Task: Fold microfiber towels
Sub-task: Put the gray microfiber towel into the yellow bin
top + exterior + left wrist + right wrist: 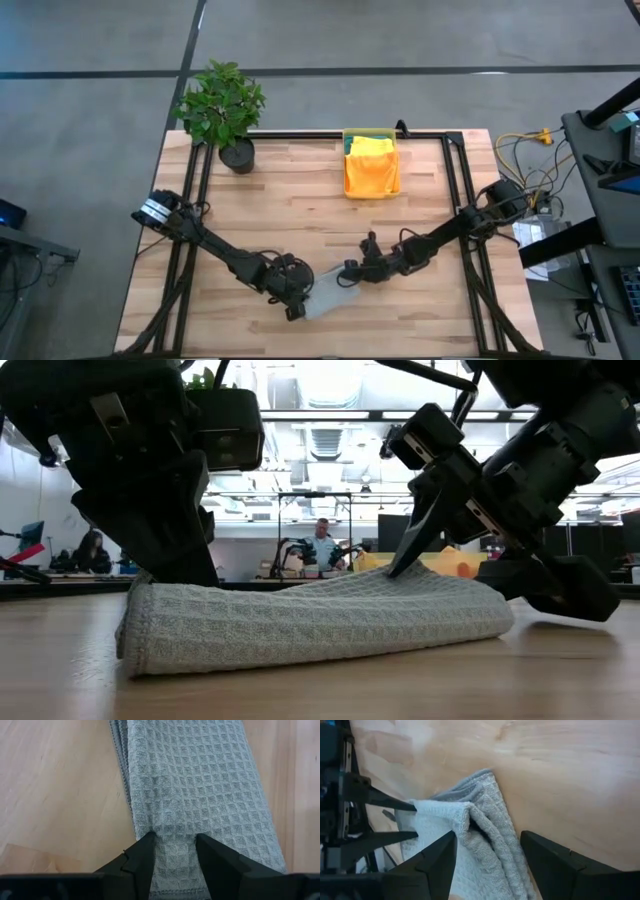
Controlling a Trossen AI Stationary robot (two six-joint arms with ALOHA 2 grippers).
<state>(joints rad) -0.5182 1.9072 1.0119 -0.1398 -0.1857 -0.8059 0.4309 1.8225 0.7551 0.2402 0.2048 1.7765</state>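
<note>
Near the front edge of the worktop (300, 215), about midway along it, the left hand (296, 305) pinches one end of the folded light grey towel (327, 297); in the left wrist view its two dark fingers (145, 855) press in on the waffle-weave cloth from either side. The right hand (352, 270) is at the towel's other end with its fingers spread, standing either side of the layered fold without closing on it. The low view shows the grey towel lying flat on the wood as a thick folded pad, the left hand bearing on one end and the right hand tilted over the other.

No brand, label or writing can be read on the towel or the arms.

Against the back edge, near its middle, stands a yellow bin (370, 135) with an orange towel (371, 172) lying inside it and a yellow towel (372, 146) on top; a strip of teal cloth (348, 146) shows at one side. A potted plant (223, 110) stands at the back left corner. Beyond the worktop, in the low view, two seated people (322, 543) are visible in the room.
</note>
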